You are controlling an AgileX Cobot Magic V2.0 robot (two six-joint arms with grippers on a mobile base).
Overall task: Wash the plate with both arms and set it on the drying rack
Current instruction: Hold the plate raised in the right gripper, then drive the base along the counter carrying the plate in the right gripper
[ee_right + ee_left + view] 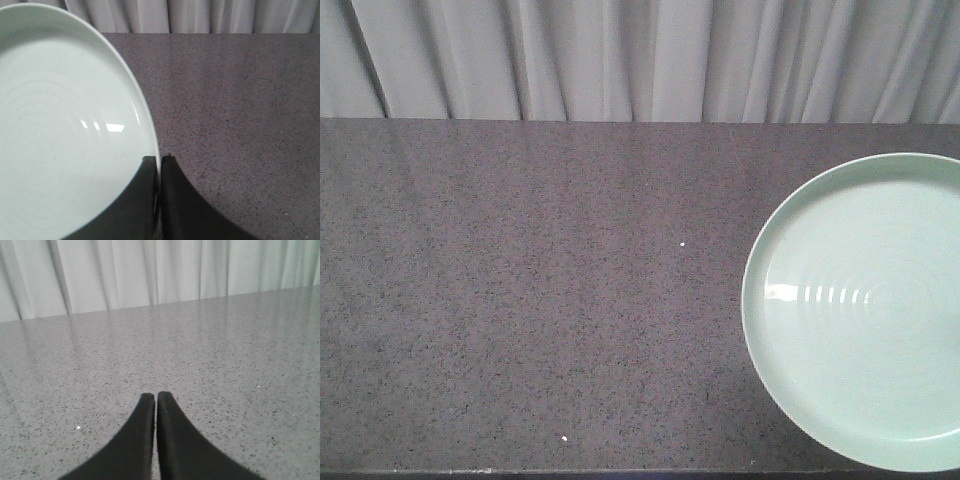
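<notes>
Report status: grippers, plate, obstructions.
Left gripper shut, empty, over countertop. Right gripper shut on plate rim. No drying rack in view; nothing obstructing.

Mint plate (pixel 865 310), held up off counter (pixel 520 300)

Plate (pixel 860 310): pale mint green, glossy, with faint concentric rings and small white highlights. Countertop (pixel 520 300): dark grey stone, finely speckled black and white, appearing lighter grey in the left wrist view. Curtain (pixel 620 60): pale grey-white with vertical shaded folds. Left gripper (pixel 156 396) and right gripper (pixel 159 159): plain matte black
</notes>
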